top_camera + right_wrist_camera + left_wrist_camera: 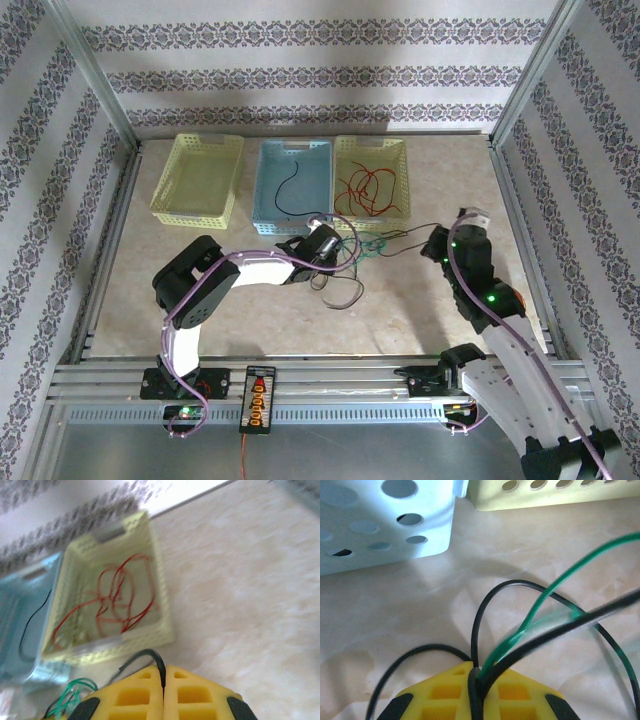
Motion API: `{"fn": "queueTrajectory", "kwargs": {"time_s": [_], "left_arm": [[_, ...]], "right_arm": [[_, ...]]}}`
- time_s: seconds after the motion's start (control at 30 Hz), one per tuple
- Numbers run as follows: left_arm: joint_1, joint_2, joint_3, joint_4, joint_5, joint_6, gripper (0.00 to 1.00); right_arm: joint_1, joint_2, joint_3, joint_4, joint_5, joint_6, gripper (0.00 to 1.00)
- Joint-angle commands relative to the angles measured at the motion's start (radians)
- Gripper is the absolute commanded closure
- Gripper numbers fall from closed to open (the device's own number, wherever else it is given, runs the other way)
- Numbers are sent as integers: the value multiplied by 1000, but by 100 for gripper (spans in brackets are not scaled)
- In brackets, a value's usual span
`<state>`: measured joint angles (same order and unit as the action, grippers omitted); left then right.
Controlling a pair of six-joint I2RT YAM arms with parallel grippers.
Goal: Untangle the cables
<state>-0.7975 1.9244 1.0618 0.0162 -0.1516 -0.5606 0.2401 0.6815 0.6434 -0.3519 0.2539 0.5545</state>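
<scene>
Tangle (pixel 368 245): green and black cables knotted on the table (pixel 420 320), lying between the two grippers and reaching both.
Black cable (pixel 475 635): pinched between the left gripper's fingers; loops up out of the tips and off to both sides.
Green cable (pixel 547 594): comes up right at the left gripper's fingertips and bends away to the right. Caught in the pinch or just beside it, hard to tell.
Left gripper (pixel 477 674): squeezed shut on the black cable.
Right gripper (pixel 163 672): squeezed shut too, with a thin black cable in the crack between the fingers. Same cable as the left one or not, cannot tell. Green loops low and to the left of these fingers.
Red cables (pixel 117 595): inside the yellow basket (pixel 161 580), ahead of the right gripper and well apart from the tangle.
Lone black wire (pixel 285 190): inside the blue basket (pixel 440 505), which sits just ahead and to the left of the left gripper.
Step in hand: looks like grab, then pull. Both grabs made, pull not yet done.
Left to do: by the look of it, only green and black to split.
Next move: most likely a slow pull of the two grippers away from each other, so the black slides out of the green loops. Calls for a firm pinch, a gentle pull, and a stop if the knot gets tighter.
</scene>
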Motion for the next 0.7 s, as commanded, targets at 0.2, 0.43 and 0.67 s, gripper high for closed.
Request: {"fn": "queueTrajectory", "kwargs": {"time_s": [0.2,0.43,0.67], "left_arm": [[5,-113,-262,-81,-10,-1,100],[17,-189,-354,-37,-8,-22,100],[17,-207,-385,26,15,-14,100]], "right_arm": [[-194,-43,43,-56,75,-17,100],[-291,-14,64,-45,-5,-12,100],[-272,-16,142,20,-234,-67,100]]}}
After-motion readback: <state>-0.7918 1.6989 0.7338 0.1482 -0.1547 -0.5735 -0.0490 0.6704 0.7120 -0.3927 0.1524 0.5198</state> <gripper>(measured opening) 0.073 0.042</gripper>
